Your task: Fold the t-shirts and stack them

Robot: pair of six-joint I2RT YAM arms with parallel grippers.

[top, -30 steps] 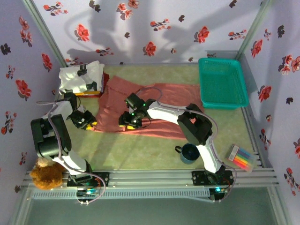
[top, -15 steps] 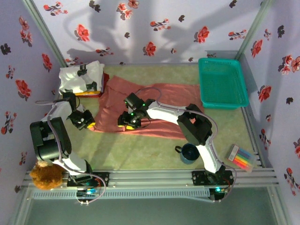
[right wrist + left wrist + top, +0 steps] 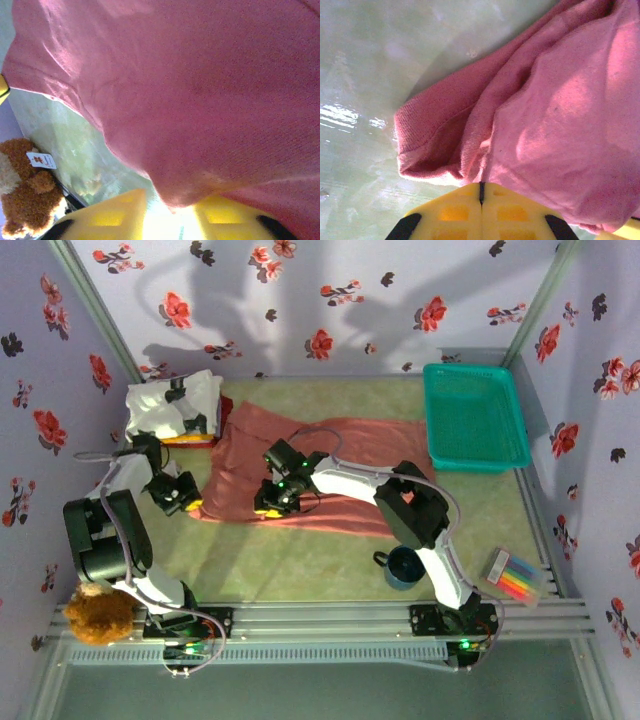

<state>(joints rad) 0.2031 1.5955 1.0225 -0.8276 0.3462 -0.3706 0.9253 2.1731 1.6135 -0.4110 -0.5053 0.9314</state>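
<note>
Closed up since a second ago, the left gripper (image 3: 481, 192) is clenched on the near-left corner of the salmon-pink t-shirt (image 3: 380, 445), spread across the green table (image 3: 300, 560), while the right gripper (image 3: 170, 212) straddles its near hem, fingers apart.

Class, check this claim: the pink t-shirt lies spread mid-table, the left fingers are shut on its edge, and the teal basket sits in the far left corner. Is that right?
No. The teal basket sits in the far right corner, as the top external view shows. The rest stands: the pink t-shirt lies spread mid-table and the left fingers are shut on its edge.
</note>
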